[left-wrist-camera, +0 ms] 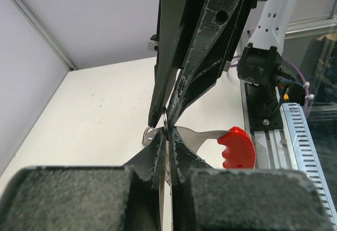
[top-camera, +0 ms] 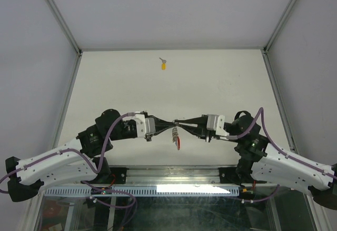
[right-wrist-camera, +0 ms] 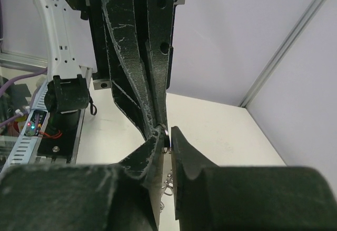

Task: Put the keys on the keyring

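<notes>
We found the keyring (top-camera: 175, 134) off the bench (top-camera: 221, 83), hanging in the air just ahead of the arm bases, where the two grippers met tip to tip. The left gripper (left-wrist-camera: 167, 139) was closed hard on the rim of the top ring (left-wrist-camera: 165, 119), its pads pressed together with the wire between them. The other rings and the red strip (left-wrist-camera: 237, 147) dangled below and to one side. The right gripper (right-wrist-camera: 167, 139) stood narrowly parted, one finger on either side of that same ring, and we could not tell whether either pad touched the wire. We judged the keyring light, stiff within each ring but loose at the links, so it would swing with any quick move. The thin polished wire would likely slip or twist in the pads unless held square across the rim, away from the split where a key has to enter. The only key (top-camera: 164, 66) we could see, yellow-headed, lay flat near the far edge of the bench, well apart from both grippers. We judged it tiny, light and hard to lift off a flat surface, best taken by its plastic head, the widest part. Only bare bench showed between the grippers and that key, so a reach had room. The side walls (top-camera: 42, 57) and the near rail (top-camera: 174, 176) hemmed the arms in, and the back wall (top-camera: 168, 10) left little room beyond the key
</notes>
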Controlling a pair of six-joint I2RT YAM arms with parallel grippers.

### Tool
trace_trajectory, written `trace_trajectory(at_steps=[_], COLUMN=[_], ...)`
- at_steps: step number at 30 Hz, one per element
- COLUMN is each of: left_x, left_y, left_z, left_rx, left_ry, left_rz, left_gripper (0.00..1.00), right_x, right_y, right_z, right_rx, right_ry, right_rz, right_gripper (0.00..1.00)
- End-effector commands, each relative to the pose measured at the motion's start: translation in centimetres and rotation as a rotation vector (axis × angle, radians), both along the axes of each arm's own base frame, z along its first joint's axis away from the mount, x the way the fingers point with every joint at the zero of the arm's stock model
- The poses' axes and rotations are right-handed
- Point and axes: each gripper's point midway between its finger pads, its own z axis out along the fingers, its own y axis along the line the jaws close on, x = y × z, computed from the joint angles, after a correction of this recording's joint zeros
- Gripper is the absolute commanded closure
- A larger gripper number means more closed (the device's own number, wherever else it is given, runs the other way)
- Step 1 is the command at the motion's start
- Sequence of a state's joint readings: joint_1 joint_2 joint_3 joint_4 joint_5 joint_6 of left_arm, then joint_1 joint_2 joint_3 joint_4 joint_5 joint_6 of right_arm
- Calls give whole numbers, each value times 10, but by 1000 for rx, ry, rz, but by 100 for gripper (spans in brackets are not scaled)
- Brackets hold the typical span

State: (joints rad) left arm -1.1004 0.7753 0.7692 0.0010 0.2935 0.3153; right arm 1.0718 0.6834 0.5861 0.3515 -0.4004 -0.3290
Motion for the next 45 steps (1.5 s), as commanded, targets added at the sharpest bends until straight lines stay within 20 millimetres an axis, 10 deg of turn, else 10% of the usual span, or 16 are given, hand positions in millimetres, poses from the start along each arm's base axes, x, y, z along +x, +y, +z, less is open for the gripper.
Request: trace_trajectory(at_steps=[1, 11, 26, 45], left_x=[5, 12, 18, 21], left_y=[3, 1, -2, -1], left_z=[37, 27, 19, 14], left_rx=[-84, -11, 100, 206], left_ry=[-83, -91, -111, -157], left_rz=[36, 57, 66, 57], left_gripper=[100, 100, 100, 100], right_x=[-5, -6, -3, 5], right_y=[1, -2, -4, -8], right_z=[-7, -19, -40, -47], right_rx=[-77, -187, -340, -378], right_ry=[16, 17, 24, 57], right_rz=[22, 24, 21, -31], right_gripper=[85, 99, 84, 100])
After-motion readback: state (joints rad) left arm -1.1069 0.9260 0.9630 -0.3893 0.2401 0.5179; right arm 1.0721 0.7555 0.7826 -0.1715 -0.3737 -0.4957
